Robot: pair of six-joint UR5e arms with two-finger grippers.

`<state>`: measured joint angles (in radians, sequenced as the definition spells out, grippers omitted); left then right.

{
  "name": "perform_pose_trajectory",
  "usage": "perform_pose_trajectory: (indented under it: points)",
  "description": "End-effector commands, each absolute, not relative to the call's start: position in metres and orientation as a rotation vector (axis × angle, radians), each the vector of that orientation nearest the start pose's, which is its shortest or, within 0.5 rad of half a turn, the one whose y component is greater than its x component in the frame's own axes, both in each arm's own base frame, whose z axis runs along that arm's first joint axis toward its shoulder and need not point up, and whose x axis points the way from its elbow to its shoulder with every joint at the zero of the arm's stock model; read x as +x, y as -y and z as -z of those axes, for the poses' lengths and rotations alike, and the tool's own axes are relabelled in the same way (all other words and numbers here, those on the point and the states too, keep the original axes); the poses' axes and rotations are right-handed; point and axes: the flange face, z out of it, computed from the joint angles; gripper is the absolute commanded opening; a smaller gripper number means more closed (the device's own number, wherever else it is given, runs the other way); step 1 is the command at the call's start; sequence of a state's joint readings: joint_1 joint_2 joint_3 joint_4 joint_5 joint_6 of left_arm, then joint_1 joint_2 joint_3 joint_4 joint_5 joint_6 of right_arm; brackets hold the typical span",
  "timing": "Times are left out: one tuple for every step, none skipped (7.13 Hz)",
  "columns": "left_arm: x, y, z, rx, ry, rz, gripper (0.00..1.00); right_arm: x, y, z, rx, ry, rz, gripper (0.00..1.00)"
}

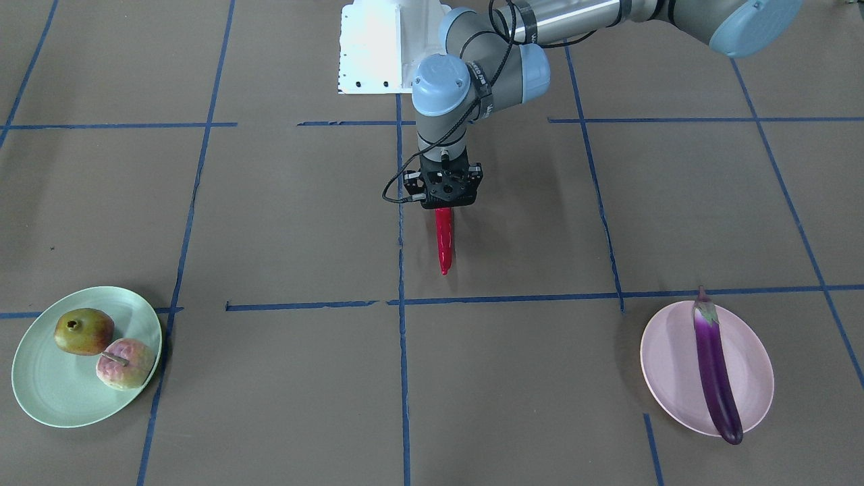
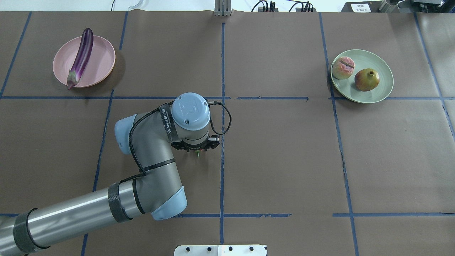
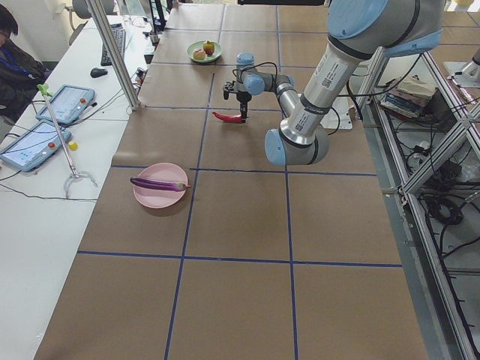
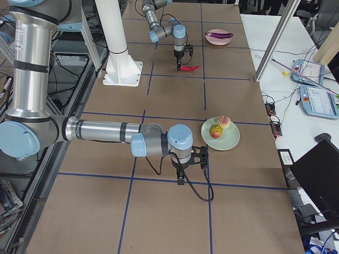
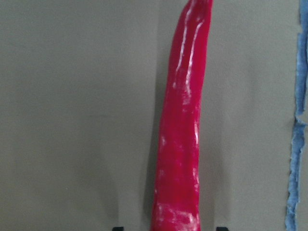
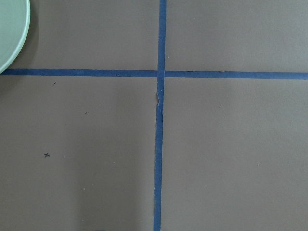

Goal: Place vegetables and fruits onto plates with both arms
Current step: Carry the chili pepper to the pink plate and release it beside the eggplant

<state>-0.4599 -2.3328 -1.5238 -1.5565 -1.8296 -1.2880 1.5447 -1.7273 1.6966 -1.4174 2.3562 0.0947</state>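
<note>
My left gripper [image 1: 445, 204] points down at mid-table, closing on the stem end of the red chili pepper [image 1: 443, 241]. The chili fills the left wrist view [image 5: 180, 144], close over the brown table. The purple eggplant [image 1: 714, 370] lies across the pale pink plate [image 1: 668, 358]. The pomegranate [image 1: 84, 331] and the peach [image 1: 125, 363] sit side by side on the mint green plate [image 1: 54, 395]. My right gripper [image 4: 186, 168] hovers near the mint plate [image 4: 230, 142]. It is open. Its wrist view shows only the plate's rim [image 6: 12, 33] and tape lines.
The white robot base [image 1: 378, 47] stands at the table's robot side. Blue tape lines grid the brown table. A side bench with tablets [image 3: 45, 127] runs along the operators' side. The pink plate [image 2: 99, 62] is far left, the mint plate [image 2: 378, 93] far right.
</note>
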Motion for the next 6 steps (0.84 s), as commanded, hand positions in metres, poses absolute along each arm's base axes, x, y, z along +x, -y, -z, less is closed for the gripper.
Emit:
perform_pose_trajectory:
  points:
    - [0.590,0.439,-0.219,0.041,-0.750,0.105,0.07,0.052,0.435,-0.651,0.071,0.790,-0.015,1.00]
    - [0.580,0.451,-0.219,0.049,-0.750,0.124,0.02,0.052,0.435,-0.651,0.072,0.790,-0.015,1.00]
    - [0.560,0.472,-0.221,0.066,-0.751,0.150,0.00,0.052,0.435,-0.651,0.072,0.790,-0.015,1.00]
    - [0.530,0.497,-0.238,0.074,-0.734,0.181,0.00,0.052,0.435,-0.651,0.073,0.790,-0.013,1.00]
    - [0.488,0.529,-0.280,0.091,-0.681,0.202,0.00,0.052,0.435,-0.652,0.071,0.790,-0.014,1.00]
    - [0.435,0.566,-0.318,0.137,-0.622,0.135,0.00,0.052,0.435,-0.652,0.072,0.790,-0.012,1.00]
